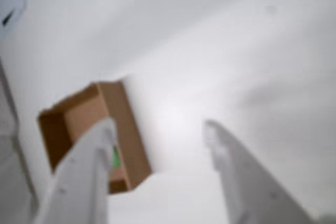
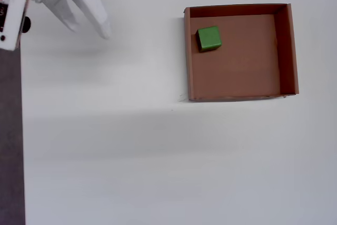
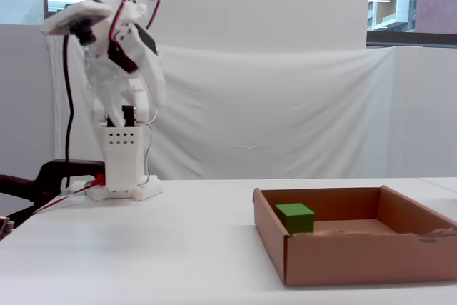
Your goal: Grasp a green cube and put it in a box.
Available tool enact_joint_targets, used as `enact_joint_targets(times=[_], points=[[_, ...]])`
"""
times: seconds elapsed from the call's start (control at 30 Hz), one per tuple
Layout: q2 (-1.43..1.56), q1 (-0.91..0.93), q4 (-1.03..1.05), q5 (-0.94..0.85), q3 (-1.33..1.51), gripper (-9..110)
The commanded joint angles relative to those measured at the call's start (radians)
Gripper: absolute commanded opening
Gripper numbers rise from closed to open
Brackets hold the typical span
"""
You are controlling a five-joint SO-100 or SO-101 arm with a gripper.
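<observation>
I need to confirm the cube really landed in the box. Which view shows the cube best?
The overhead view: the cube lies whole and sharp on the box floor, near a corner. The fixed view shows it behind the front wall; the blurred wrist view shows a green sliver beside a pincer finger.

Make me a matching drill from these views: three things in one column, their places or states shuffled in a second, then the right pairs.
Things:
1. green cube
2. box
3. gripper

Places or states:
A. open and empty, raised off the table, well away from the cardboard
B. lying on the brown floor, near the top-left corner in the overhead view
C. standing on the white table, right of centre in the overhead view

Pairs: 1-B, 2-C, 3-A
</observation>
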Motion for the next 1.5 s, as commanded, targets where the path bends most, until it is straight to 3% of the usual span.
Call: enact_joint_targets(times=[0.0, 0.37, 1.03, 1.47], points=[[0.1, 0.049, -0.044, 0.026, 0.092, 24], [0.273, 0.094, -0.078, 0.031, 0.267, 24], [0.517, 0.147, -0.133, -0.5, 0.568, 24], [0.641, 0.149, -0.264, -0.557, 0.735, 24]])
